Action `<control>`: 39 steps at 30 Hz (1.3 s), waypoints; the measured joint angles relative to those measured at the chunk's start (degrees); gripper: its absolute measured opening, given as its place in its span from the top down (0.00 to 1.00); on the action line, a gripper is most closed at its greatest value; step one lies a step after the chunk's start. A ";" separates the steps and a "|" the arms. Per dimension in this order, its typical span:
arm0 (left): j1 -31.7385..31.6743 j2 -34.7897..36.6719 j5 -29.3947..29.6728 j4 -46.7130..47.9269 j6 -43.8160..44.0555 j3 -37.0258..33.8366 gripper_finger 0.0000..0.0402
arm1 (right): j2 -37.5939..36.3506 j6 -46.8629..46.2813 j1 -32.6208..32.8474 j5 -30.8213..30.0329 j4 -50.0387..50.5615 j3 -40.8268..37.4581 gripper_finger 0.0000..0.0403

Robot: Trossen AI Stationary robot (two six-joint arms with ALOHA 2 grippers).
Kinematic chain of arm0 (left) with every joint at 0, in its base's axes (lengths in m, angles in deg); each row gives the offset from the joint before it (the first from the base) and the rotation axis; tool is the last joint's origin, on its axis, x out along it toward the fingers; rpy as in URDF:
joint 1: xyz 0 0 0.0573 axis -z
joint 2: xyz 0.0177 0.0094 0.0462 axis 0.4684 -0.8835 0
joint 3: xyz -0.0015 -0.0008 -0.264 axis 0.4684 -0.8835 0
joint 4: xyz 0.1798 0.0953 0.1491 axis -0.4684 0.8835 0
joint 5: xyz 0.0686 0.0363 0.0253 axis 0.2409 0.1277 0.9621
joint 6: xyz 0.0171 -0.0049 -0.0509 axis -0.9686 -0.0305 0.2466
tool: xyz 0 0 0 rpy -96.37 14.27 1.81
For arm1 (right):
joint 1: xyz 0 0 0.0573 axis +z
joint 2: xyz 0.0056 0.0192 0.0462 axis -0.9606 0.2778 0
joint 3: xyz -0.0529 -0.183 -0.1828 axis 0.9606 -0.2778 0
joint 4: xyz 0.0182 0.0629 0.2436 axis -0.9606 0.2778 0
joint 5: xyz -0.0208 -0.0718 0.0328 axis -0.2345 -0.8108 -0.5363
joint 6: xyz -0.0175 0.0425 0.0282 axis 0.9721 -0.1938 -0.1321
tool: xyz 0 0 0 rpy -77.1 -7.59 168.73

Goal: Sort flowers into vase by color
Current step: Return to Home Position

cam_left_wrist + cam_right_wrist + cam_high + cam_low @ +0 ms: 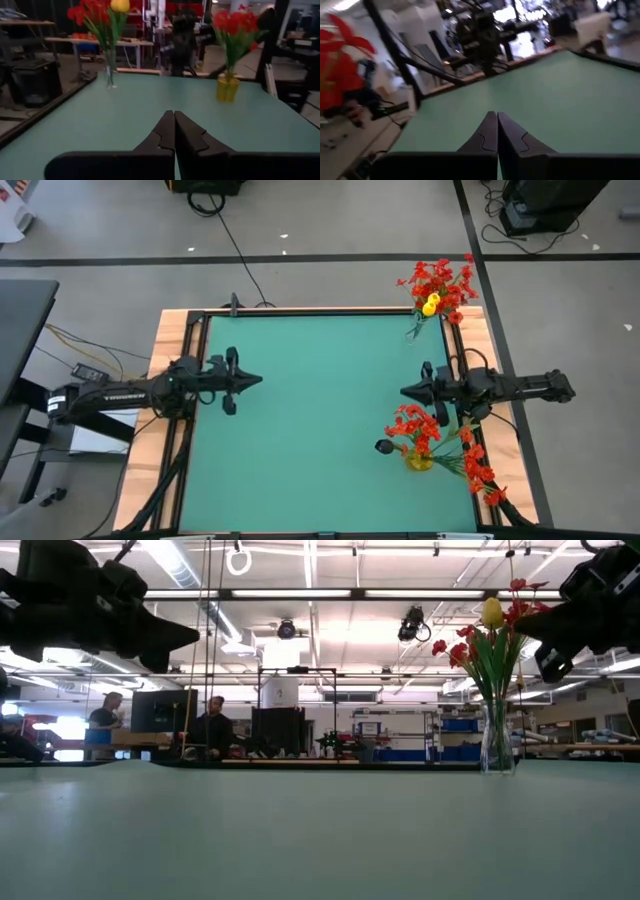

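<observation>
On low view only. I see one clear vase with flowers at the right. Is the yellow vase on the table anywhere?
Observer: Yes. High view shows the yellow vase on the table, right side, beside the right arm.
Operator: What's in it?
Observer: Mostly red flowers, plus one black flower.
Operator: Grippers holding anything?
Observer: No. Wrist views show the left gripper and right gripper shut, empty.

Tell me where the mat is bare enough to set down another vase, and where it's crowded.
Bare: the middle of the green mat, between the shut left tool and right tool, and all its left side. Crowded: the right edge, where the clear vase, the right tool and the yellow vase with its spreading flowers line up.
</observation>
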 joint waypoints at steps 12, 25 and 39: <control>0.17 13.23 0.38 19.01 1.45 0.02 0.99 | -0.02 5.05 0.00 -1.00 -2.75 -1.11 0.99; 9.26 21.07 9.36 31.00 2.12 -0.05 1.00 | -0.02 11.69 -0.02 -3.15 -3.01 -1.11 0.99; 12.61 21.20 14.58 25.86 0.92 -2.84 1.00 | 2.93 11.70 -0.02 -0.71 -6.09 -2.42 1.00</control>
